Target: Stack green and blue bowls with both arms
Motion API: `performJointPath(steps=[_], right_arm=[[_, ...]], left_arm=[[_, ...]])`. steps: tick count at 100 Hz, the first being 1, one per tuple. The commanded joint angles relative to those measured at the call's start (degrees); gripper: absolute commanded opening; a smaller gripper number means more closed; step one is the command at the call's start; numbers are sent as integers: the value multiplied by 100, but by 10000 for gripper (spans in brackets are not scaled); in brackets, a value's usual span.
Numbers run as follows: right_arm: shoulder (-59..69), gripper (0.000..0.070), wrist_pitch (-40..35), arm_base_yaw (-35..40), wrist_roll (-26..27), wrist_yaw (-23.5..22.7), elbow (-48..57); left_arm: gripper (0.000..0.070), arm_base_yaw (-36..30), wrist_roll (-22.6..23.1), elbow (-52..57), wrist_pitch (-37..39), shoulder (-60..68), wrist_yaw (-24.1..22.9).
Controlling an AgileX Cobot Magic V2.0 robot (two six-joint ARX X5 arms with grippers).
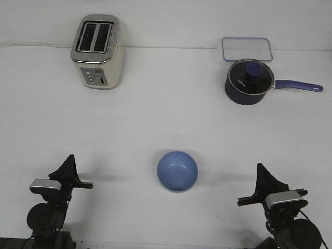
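**Blue bowl centred, both arms clear**

Blue bowl sits upright, mouth up, round so no long axis, mid-table near the front edge. Green bowl not visible. Left gripper and right gripper flank it, well apart, touching nothing; both jaws shut. Toaster, saucepan, clear container far back; open table between.

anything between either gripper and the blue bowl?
Nothing visible. The blue bowl sits alone on the table, bare surface between it and both the left gripper and right gripper. Toaster and saucepan stand far behind. No green bowl shows.
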Motion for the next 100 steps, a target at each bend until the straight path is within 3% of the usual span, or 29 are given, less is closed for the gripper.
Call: performJointPath(steps=[1,9,24,33,61,100], right_arm=[[9,0,286,-315,-662,-101,-136],[2,0,702,-990,-1036,-625,-422],[-2,0,1200,-2262,-1506,-2076,-1110],[-92,0,1285,-2697,-1816,-2549,-1552],[-699,0,1534,-3021,-1827,-2614,-2494],[-699,0,1646,-3010,-1790,-2625,-2483]], left_arm=[[15,9,-9,-109,59,-4,11],[15,9,-9,-109,59,-7,11],[15,11,-9,-109,59,-4,11],[15,11,-9,-109,59,-4,11],[15,9,-9,-109,57,-4,11],[15,9,-9,-107,72,-7,11]])
